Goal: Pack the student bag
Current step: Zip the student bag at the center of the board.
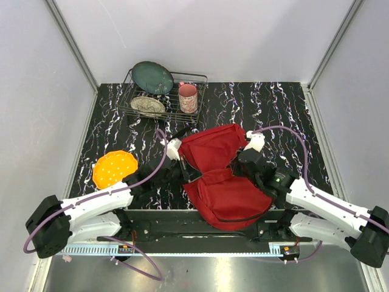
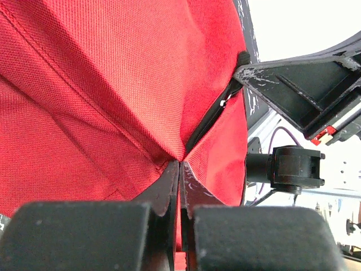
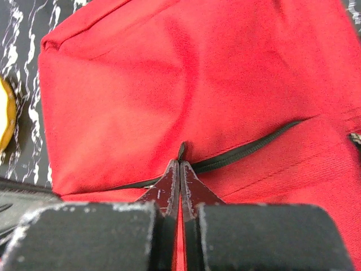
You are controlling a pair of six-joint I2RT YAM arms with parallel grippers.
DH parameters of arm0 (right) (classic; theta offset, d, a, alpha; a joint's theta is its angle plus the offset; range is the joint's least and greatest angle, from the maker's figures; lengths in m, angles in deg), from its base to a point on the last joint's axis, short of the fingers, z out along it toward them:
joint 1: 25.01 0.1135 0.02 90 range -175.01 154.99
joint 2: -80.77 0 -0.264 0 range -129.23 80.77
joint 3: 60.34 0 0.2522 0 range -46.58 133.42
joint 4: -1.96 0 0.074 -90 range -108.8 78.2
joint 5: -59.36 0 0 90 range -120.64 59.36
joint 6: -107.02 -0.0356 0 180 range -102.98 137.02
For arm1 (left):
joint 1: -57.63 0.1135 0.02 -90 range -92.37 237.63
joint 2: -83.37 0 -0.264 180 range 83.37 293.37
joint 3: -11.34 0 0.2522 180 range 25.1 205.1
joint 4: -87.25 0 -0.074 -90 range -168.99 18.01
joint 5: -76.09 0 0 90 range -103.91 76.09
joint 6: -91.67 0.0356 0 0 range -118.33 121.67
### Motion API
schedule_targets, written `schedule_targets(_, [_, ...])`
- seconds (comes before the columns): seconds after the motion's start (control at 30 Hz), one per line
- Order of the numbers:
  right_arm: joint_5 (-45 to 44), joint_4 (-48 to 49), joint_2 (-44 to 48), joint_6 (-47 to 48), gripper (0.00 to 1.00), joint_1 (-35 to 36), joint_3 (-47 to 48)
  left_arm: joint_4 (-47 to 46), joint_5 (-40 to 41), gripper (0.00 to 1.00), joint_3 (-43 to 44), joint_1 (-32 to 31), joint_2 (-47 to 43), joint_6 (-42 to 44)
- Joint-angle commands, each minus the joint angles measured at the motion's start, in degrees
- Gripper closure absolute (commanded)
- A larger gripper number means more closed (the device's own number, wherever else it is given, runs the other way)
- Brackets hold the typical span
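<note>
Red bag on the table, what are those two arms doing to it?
Both arms have hold of the student bag, lying on the dark table. The left gripper is pinched shut on a fold of its fabric; the right gripper is shut on the cloth at the black zip. An orange plate lies apart to the left, and a dish rack stands behind.

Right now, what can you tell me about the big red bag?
The student bag is dark red woven cloth, soft and crumpled, lying on the black marbled table close to the near edge, between the two arms. It is pinched in at the middle. A black zip runs across it and a black strap curves along its near side. The left gripper and the right gripper are both shut on its cloth beside the zip.
</note>
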Motion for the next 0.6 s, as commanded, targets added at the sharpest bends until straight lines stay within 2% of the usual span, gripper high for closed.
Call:
schedule_targets(0.0, [-12.38, -2.84, 1.96, -4.12, 1.00, -0.60, -0.22, 0.77, 3.28, 1.00, -1.13, 1.34, -3.93, -0.22])
schedule_targets(0.17, [-15.64, -4.42, 1.78, -7.54, 1.00, -2.09, -0.22, 2.88, 3.46, 1.00, -2.63, 2.05, -6.39, -0.40])
schedule_targets(0.27, [-15.21, -4.42, 1.87, -8.95, 1.00, -5.51, -0.83, 4.46, 3.63, 1.00, -3.68, 2.57, -8.32, -0.40])
schedule_targets(0.43, [-12.57, -2.67, 2.75, -7.55, 1.00, -11.40, -1.27, 6.31, 3.64, 1.00, -5.18, 3.89, -11.75, -0.40])
schedule_targets(0.57, [-12.22, -2.40, 1.61, -6.67, 1.00, -13.08, -0.92, 8.15, 3.55, 1.00, -6.05, 5.64, -13.77, -0.40])
